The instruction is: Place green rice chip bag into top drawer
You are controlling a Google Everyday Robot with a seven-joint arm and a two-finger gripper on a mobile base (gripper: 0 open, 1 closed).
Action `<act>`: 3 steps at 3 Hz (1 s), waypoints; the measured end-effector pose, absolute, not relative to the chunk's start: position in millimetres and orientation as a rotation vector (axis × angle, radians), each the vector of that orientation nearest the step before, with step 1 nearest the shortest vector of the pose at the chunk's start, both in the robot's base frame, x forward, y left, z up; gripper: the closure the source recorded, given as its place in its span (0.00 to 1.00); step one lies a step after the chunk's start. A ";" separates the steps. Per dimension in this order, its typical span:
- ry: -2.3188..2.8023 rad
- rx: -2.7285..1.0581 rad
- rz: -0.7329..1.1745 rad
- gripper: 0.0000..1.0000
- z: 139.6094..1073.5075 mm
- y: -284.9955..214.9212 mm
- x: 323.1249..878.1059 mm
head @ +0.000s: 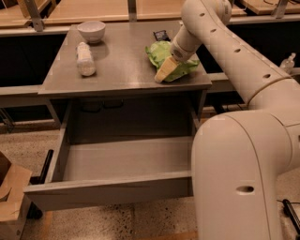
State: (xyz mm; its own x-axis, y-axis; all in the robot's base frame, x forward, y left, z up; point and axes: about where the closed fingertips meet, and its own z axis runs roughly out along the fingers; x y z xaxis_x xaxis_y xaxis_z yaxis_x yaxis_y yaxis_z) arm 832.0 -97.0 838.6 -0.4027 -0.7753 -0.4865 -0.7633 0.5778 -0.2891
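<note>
Top drawer (112,192) is found open below the table (122,61). Green rice chip bag (158,49) is left on the table, with the gripper (174,62) at it; grip state cannot be told. Transfer is not yet done.

This looks like an office or lab workroom. A grey desk (122,70) stands with its wide top drawer (108,192) open, and behind it runs a row of light wooden desktops (84,9) on dark frames. The floor (154,222) is speckled stone, the kind laid in workplaces, and an open cardboard box (11,197) sits at the left edge. A large cream robot arm (234,47) reaches over the desk, its gripper (171,68) down on a green bag (159,50) at the desk's right side.
</note>
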 end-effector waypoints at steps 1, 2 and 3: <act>2.227 -1.222 -0.027 0.95 841.1 -96.9 831.6; 2.228 -1.222 -0.027 1.00 844.5 -97.0 831.5; 2.228 -1.222 -0.027 1.00 846.4 -97.1 831.4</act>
State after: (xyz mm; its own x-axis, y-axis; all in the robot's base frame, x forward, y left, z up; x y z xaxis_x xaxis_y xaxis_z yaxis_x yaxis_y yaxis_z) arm 831.4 -97.1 846.4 -0.4030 -0.7754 -0.4862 -0.7635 0.5777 -0.2886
